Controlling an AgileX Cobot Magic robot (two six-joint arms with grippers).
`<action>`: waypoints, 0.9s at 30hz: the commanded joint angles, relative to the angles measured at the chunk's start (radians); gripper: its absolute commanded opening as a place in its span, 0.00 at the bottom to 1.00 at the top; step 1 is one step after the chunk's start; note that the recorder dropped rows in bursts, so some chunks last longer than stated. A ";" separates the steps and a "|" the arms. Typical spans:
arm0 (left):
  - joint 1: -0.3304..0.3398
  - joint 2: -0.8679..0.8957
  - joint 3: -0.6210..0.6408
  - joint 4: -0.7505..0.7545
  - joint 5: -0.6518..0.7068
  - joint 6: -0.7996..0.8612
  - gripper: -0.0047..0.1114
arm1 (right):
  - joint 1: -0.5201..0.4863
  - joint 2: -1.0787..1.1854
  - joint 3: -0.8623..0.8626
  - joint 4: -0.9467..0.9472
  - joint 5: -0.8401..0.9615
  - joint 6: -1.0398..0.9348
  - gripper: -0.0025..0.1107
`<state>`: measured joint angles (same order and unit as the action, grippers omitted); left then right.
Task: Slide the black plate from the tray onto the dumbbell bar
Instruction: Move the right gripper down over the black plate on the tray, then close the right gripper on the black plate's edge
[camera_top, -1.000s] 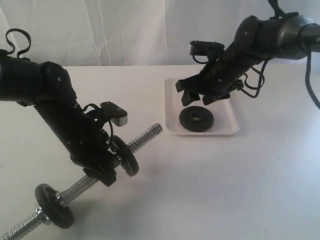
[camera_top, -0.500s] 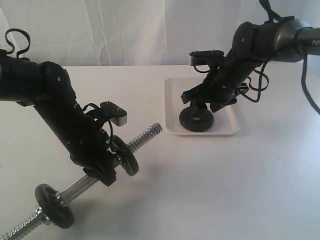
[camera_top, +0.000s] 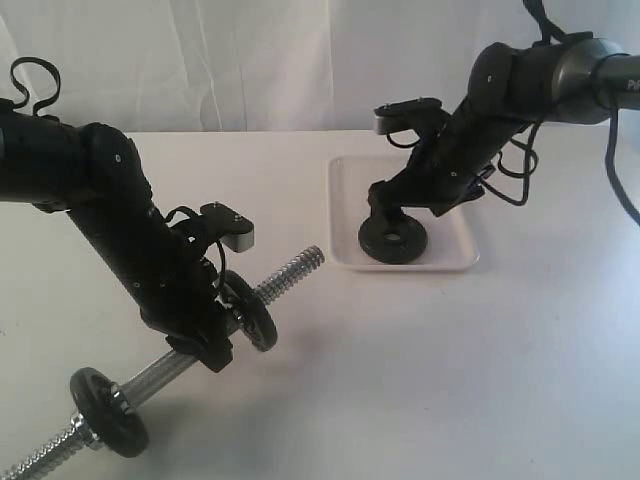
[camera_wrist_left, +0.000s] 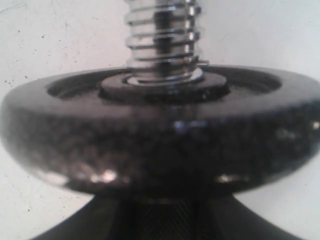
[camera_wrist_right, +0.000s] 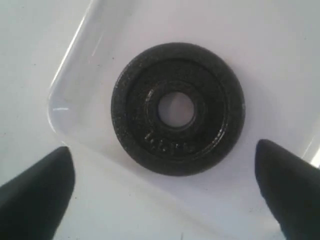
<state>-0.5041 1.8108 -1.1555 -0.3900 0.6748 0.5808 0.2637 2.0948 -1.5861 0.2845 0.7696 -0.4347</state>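
Note:
The black plate (camera_top: 392, 240) (camera_wrist_right: 178, 107) lies flat in the near half of the white tray (camera_top: 347, 182) (camera_wrist_right: 70, 65). My right gripper (camera_top: 400, 208) (camera_wrist_right: 161, 148) hangs open just above it, one fingertip (camera_wrist_right: 40, 185) on each side, touching nothing. The dumbbell bar (camera_top: 290, 274) slants across the table at the left with its threaded end (camera_wrist_left: 162, 40) free. It carries one black disc (camera_top: 250, 310) (camera_wrist_left: 160, 130) toward the far end and another (camera_top: 108, 398) toward the near end. My left gripper (camera_top: 212, 342) (camera_wrist_left: 165, 222) is shut on the bar right in front of the far disc.
A pale cloth backdrop hangs behind the white table. Black cables loop off both arms. The bar's near end runs out past the lower left of the exterior view.
My right gripper has come down over the tray and now sits close above the black plate. The left arm and the bar have not moved.

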 joint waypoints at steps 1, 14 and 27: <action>-0.004 -0.042 -0.010 -0.080 0.034 -0.005 0.04 | -0.005 0.000 -0.008 0.010 -0.042 -0.057 0.95; -0.004 -0.042 -0.010 -0.104 0.036 -0.005 0.04 | 0.065 0.013 -0.112 -0.247 -0.021 0.221 0.95; -0.004 -0.042 -0.010 -0.104 0.036 -0.005 0.04 | 0.114 0.153 -0.195 -0.402 0.049 0.386 0.95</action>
<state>-0.5041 1.8108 -1.1555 -0.4026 0.6772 0.5808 0.3787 2.2368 -1.7712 -0.1321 0.8242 -0.0526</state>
